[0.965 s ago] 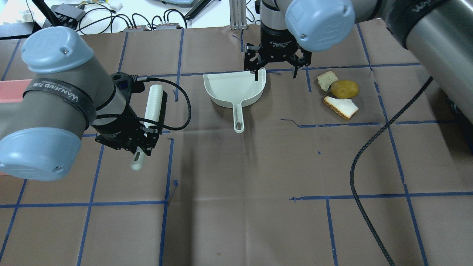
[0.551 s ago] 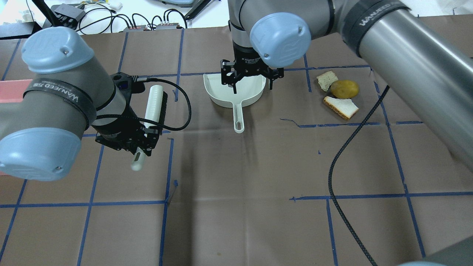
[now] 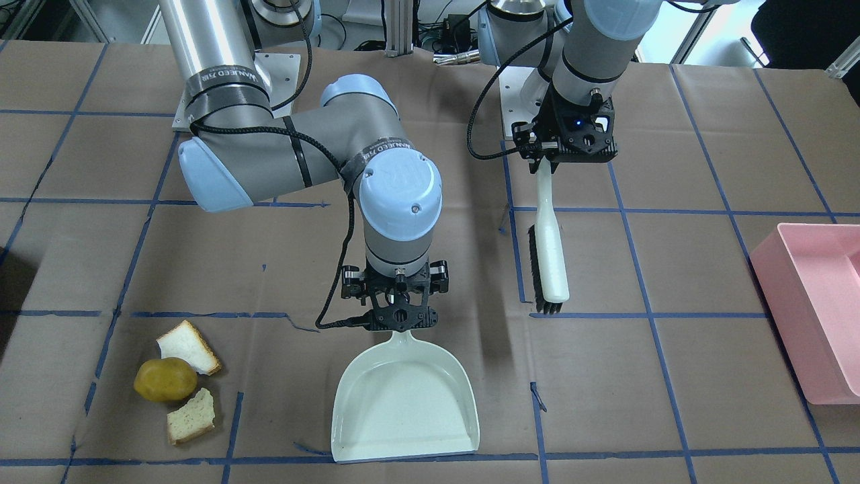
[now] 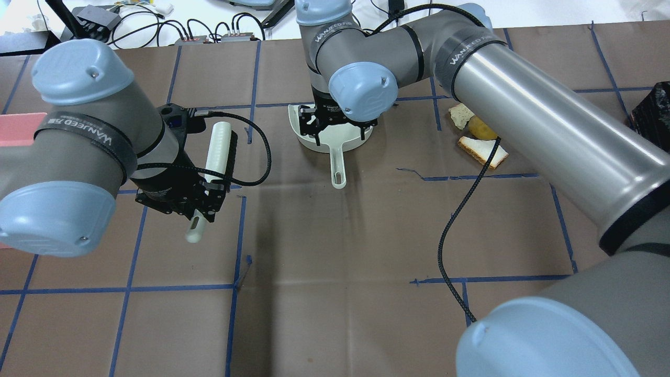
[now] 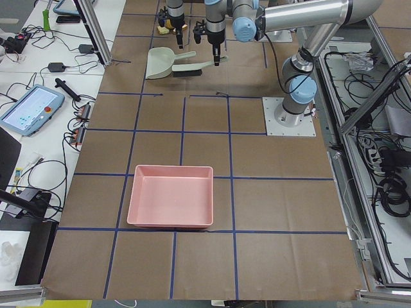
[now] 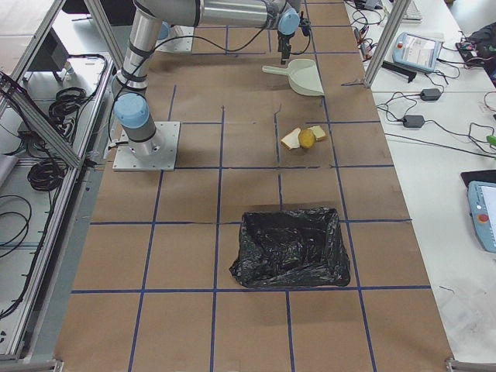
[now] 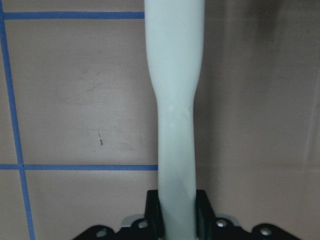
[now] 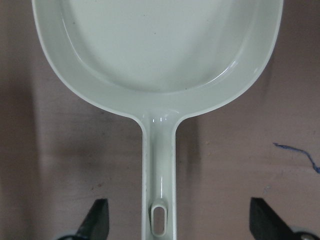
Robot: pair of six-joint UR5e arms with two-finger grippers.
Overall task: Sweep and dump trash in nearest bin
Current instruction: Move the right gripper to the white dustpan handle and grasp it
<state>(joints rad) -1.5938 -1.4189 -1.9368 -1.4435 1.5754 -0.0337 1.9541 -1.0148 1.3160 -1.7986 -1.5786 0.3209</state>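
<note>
trash [image 3: 164, 380]: 2 bread scraps, 1 yellow lump, on tabletop [image 3: 672, 269], apart from both jaws
right gripper [image 3: 400, 321]: jaws wide, well above dustpan [image 3: 403, 403] handle, unclamped
left gripper [image 3: 545, 161]: jaws clamped on brush [image 3: 549, 255]
handling: light, crumbly, lump likely rolls; sweep, don't pinch

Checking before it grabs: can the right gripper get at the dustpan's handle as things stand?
Probably yes. The right gripper is open with its fingers still well above the dustpan handle, and nothing lies between them.
</note>
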